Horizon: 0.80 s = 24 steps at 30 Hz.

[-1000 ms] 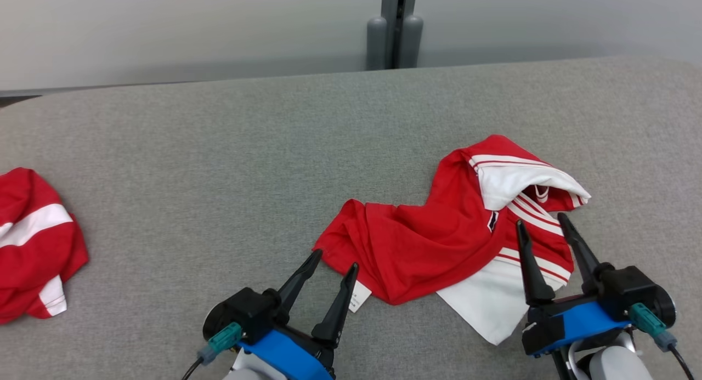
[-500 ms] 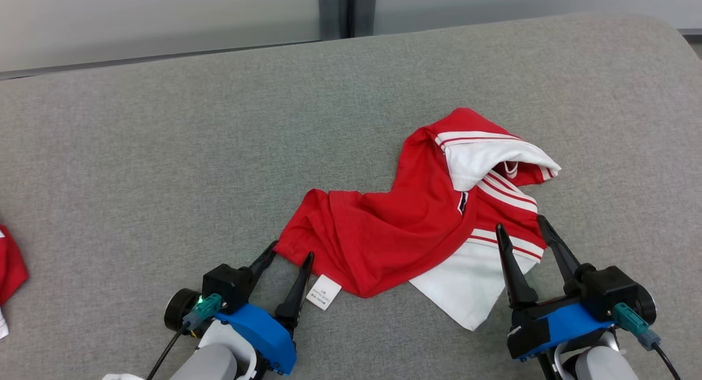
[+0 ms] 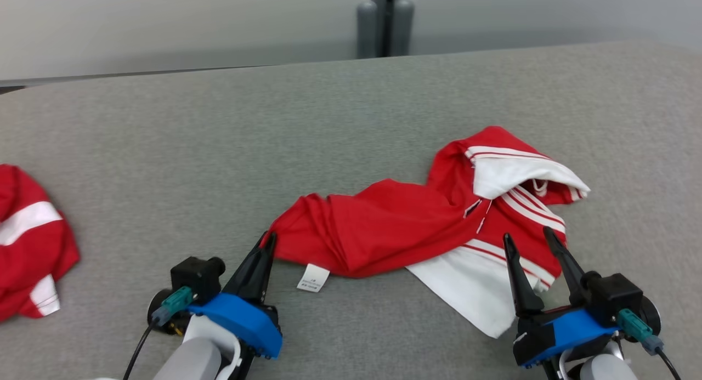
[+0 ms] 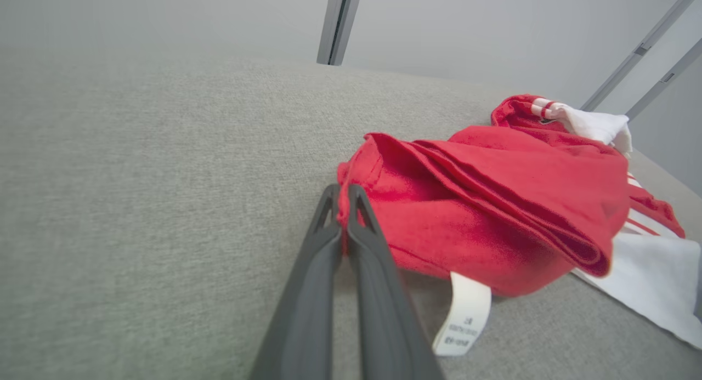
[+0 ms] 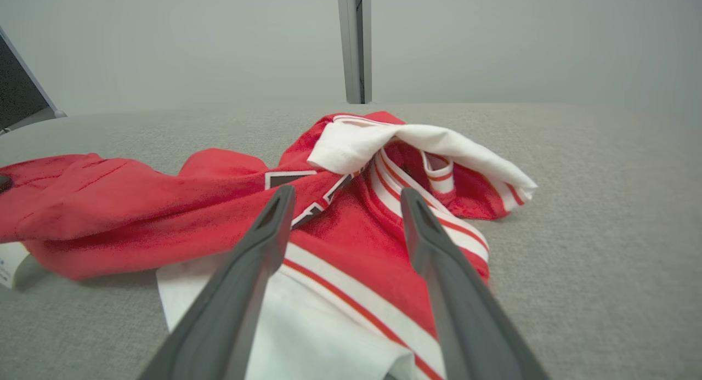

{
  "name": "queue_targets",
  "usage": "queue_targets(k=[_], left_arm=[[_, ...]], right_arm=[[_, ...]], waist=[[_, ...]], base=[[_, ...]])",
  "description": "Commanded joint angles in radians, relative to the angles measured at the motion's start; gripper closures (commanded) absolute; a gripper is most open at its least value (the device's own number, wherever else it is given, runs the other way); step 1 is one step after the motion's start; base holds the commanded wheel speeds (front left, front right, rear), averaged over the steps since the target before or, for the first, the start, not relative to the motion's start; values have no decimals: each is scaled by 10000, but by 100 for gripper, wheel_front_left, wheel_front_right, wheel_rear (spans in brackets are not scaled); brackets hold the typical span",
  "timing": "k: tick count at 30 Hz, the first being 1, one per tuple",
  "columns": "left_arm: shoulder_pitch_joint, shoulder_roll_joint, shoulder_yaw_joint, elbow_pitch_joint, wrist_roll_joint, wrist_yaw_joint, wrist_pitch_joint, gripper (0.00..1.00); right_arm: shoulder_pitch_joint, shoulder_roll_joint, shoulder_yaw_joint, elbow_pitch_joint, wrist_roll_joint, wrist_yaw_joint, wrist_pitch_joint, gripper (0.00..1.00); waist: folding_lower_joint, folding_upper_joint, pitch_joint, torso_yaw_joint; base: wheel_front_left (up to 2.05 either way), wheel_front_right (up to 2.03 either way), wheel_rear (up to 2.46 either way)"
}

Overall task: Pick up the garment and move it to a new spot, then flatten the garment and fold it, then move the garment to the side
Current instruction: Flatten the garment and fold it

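Observation:
The garment [image 3: 417,221] is a red and white striped shirt, lying crumpled on the grey table [image 3: 274,128], with a white label [image 3: 313,277] hanging at its near edge. My left gripper [image 3: 269,240] is shut on the garment's left corner [image 4: 351,177], which sits pinched between the fingertips in the left wrist view. The pulled part looks stretched leftward. My right gripper [image 3: 527,236] stands open over the garment's white and striped right part [image 5: 351,243], one finger [image 5: 263,243] on either side of the red stripes, gripping nothing.
A second red and white garment [image 3: 30,243] lies bunched at the table's left edge. A grey post [image 3: 385,21] stands behind the table's far edge. Bare grey cloth stretches between the two garments and behind them.
My left gripper has shut on the garment's left corner and drawn it leftward, stretching the red cloth. The right gripper stays open. The head camera has shifted.

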Motion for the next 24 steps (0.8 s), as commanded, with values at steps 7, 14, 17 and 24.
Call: queue_targets(k=[7,14,17,24], left_arm=[[1190,-517,1718,311,815,12,-2,100],[1997,-964,3313,361,1473,260,-2,100],[2299,-1113,3968,3,1851,301,-2,100],[2675,-1282,4974,-852,2955,200,-2,0]], right_arm=[[107,-12,153,469,231,-3,-7,0],[344,-11,322,801,380,-3,-6,0],[486,-11,356,901,459,-3,-6,0],[584,-11,509,812,646,-3,-6,0]], waist=[[0,0,-576,767],[0,0,-1088,863],[0,0,-1286,806],[0,0,-1530,617]], base=[[0,0,0],[0,0,0],[0,0,0],[0,0,0]])
